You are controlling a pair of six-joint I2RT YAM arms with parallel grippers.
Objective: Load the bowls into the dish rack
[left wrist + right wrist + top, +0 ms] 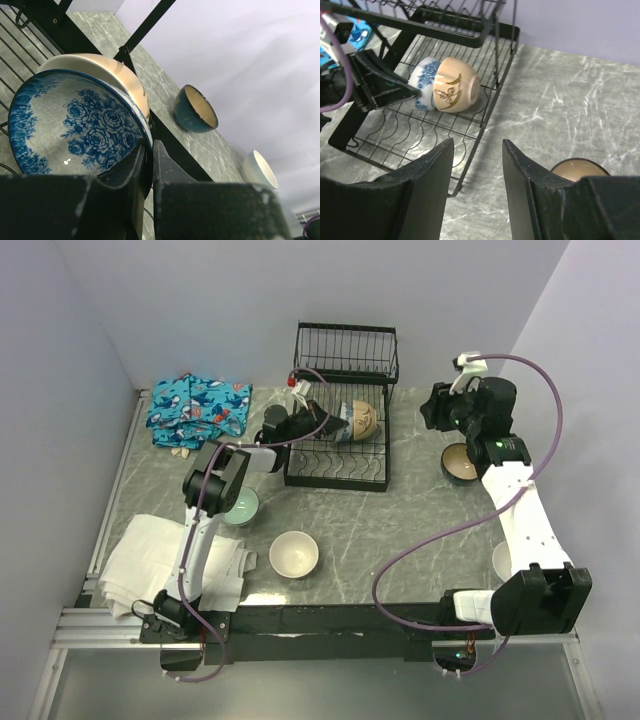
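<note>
The black wire dish rack [345, 352] stands at the back centre. In it a blue-and-white patterned bowl [75, 125] lies on edge against a cream-tan bowl [107, 70]; both also show in the right wrist view, the patterned bowl [422, 80] left of the tan bowl [457, 90]. My left gripper [150, 150] is shut on the patterned bowl's rim, inside the rack [318, 426]. My right gripper [477, 150] is open and empty, above the table right of the rack [438, 408]. A dark blue bowl with tan inside [460, 462] sits below it.
A pale green bowl [241, 506] and a cream-white bowl [294, 553] sit on the table front left. A white bowl [502, 560] lies beside the right arm. A blue patterned cloth [195, 408] lies back left, a white towel [150, 560] front left.
</note>
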